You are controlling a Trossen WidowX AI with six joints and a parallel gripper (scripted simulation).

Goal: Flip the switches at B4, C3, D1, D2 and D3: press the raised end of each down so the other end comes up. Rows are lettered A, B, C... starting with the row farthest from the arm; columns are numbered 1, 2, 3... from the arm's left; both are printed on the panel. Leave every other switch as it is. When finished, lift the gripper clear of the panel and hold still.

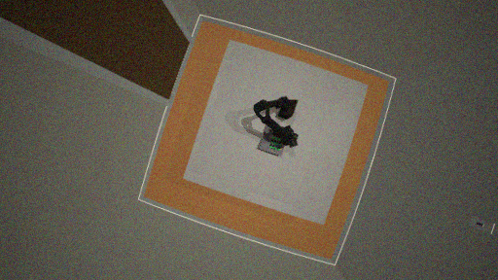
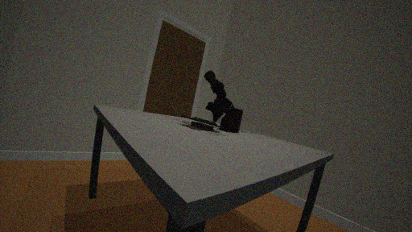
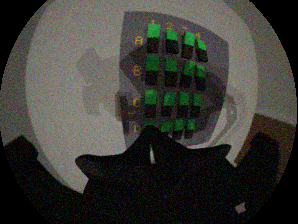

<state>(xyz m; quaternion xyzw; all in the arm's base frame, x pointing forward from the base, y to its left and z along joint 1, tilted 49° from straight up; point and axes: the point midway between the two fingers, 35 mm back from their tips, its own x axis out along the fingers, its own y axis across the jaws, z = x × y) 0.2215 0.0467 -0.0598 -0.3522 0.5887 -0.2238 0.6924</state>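
the gripper (image 3: 153,156) is fully closed and holds nothing. in the wrist view you see its dark fingertips pressed together as one blunt tip, low over the near edge of the switch panel (image 3: 174,83). use that closed tip as the pressing tool; do not open it.

the tip sits over row d, the row nearest the arm, towards the left columns. whether it is touching a rocker cannot be told from these views; the lower part of row d is hidden behind the fingers.

to do this step well:
- confirm the column against the printed labels before you descend. the row letters show faintly down the panel's left side; the column numbers show faintly across its top.
- bring the tip down on the raised end of the target rocker only, not its middle.
- keep the descent vertical so the tip does not drag onto the neighbouring switch. the rockers stand close beside each other.
- lift straight up before you move sideways.

the panel lies flat on the table (image 2: 257,153), just in front of the arm's base (image 2: 232,120). in the top view the arm (image 1: 272,119) folds forward over the panel.
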